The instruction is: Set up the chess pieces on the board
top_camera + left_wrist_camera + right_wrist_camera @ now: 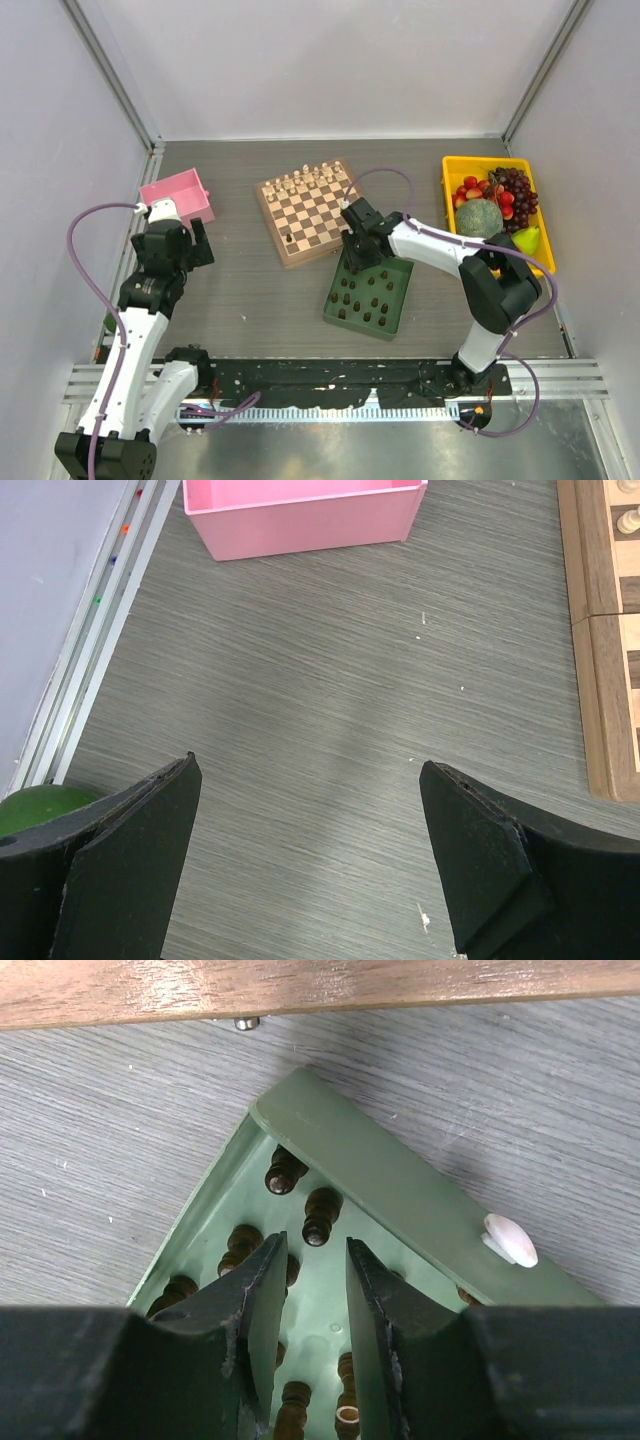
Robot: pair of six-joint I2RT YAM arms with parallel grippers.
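Hovering over the green tray (328,311), the right tool (315,1245) sits low at the tray's far corner, the corner nearest the board (305,212). Jaws narrowed to a slim gap, tray floor visible between them, nothing clamped at the tips. One of the chess pieces (318,1215) stands upright in the tray just past the tips, in line with the gap, not touching either finger. Another dark piece stands beside it, closer to the tray's corner; more stand left of the left finger and under both fingers, partly hidden. Rest of the dark pieces spread across the tray floor toward its near side in the top view. A single dark piece (290,240) stands on the board, one row in from the edge facing the tray. Pale chessmen (310,180) line the board's side farthest from the tray.

Small cream blob (510,1241) rests on the tray's rim to the right of the tool. Board's edge runs just beyond the tray's corner, close but apart.

Left tool (310,770) is well away from the tray, on the other side of the board, fully released, jaws wide over bare bench (330,680), holding nothing. Pink bin (300,520) lies ahead of it. Yellow fruit bin (450,175) sits beyond the tray's right side.
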